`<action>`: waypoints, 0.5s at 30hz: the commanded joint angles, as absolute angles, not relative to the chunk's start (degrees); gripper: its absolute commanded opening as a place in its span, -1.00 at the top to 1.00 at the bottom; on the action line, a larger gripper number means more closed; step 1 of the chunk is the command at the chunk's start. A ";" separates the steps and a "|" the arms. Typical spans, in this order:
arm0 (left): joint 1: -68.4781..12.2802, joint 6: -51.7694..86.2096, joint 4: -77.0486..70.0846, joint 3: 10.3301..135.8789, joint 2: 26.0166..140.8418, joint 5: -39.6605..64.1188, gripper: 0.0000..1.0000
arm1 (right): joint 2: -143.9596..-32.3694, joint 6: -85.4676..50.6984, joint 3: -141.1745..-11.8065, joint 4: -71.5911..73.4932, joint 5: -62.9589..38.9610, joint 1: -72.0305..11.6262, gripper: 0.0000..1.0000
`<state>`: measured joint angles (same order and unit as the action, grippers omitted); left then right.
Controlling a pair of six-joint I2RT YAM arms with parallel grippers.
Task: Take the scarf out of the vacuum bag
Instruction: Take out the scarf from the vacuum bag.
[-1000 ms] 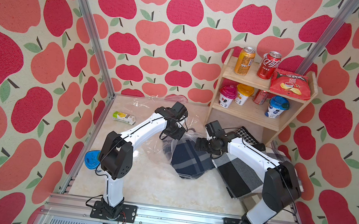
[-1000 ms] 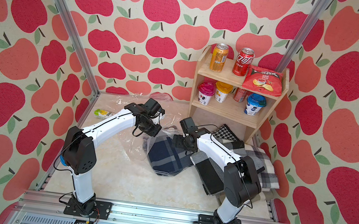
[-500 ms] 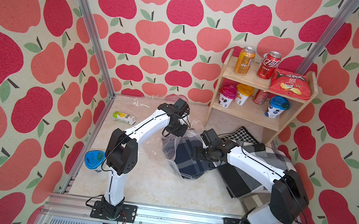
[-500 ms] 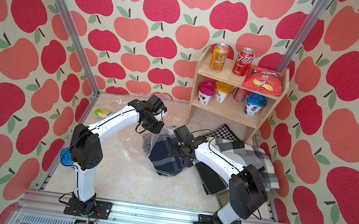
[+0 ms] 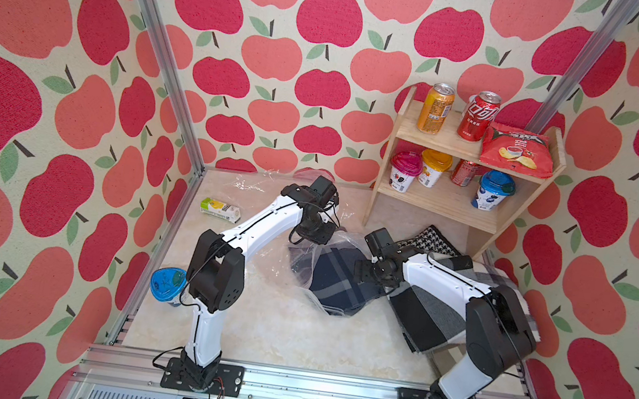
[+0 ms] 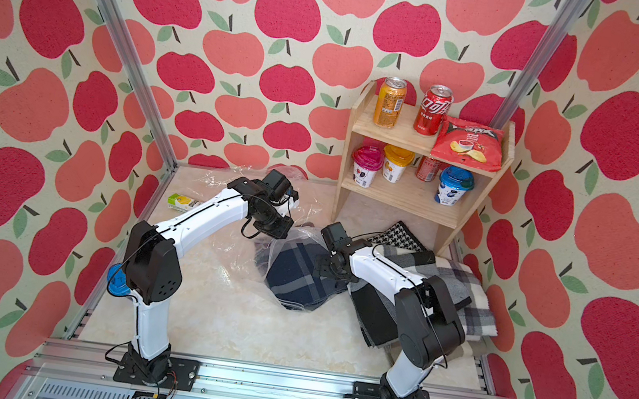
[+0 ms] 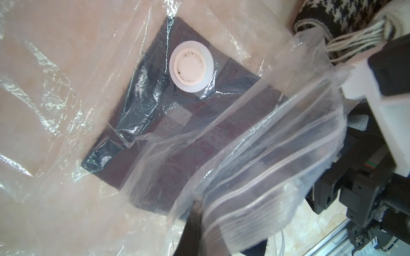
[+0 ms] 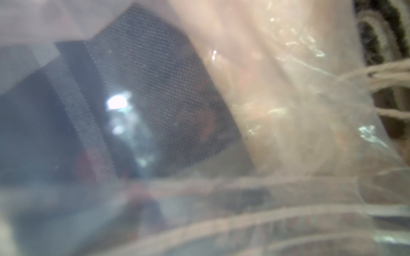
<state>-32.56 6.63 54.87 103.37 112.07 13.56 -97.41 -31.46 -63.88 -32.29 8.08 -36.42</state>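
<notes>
The navy plaid scarf (image 5: pixel 334 284) is seen mid-table (image 5: pixel 271 328) inside the vacuum bag (image 5: pixel 272 261) (white valve cap (image 7: pixel 191 66) uppermost). The bag's zip edge is pinched by the left gripper (image 5: pixel 313 233); the right gripper (image 5: pixel 359 272) is spread wide over the scarf.

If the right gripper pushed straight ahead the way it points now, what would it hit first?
The right gripper would likely meet the vacuum bag plastic first, with the navy plaid scarf just behind it; depth is unclear.
</notes>
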 commanded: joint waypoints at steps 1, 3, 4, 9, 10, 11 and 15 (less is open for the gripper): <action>-32.42 7.76 54.93 102.79 110.21 14.06 0.83 | -99.62 -28.89 -63.48 -32.09 8.89 -34.10 -0.88; -32.41 7.76 54.83 102.66 110.29 14.24 0.83 | -100.34 -27.70 -63.34 -31.52 7.36 -33.60 -0.87; -32.45 7.78 54.84 102.57 110.30 14.25 0.83 | -100.84 -27.26 -63.50 -31.39 6.71 -33.49 -0.86; -32.46 7.85 54.84 102.56 110.45 14.33 0.83 | -102.42 -23.83 -64.04 -29.28 2.25 -33.22 -0.80; -32.51 7.85 54.80 102.57 110.43 14.33 0.83 | -102.77 -23.27 -64.38 -29.19 1.39 -33.18 -0.78; -32.51 7.87 54.80 102.57 110.39 14.26 0.82 | -103.19 -22.60 -64.74 -29.06 0.45 -33.09 -0.74; -32.51 8.30 54.69 102.48 110.21 14.14 0.82 | -103.10 -22.27 -65.35 -28.92 -1.32 -33.17 -0.56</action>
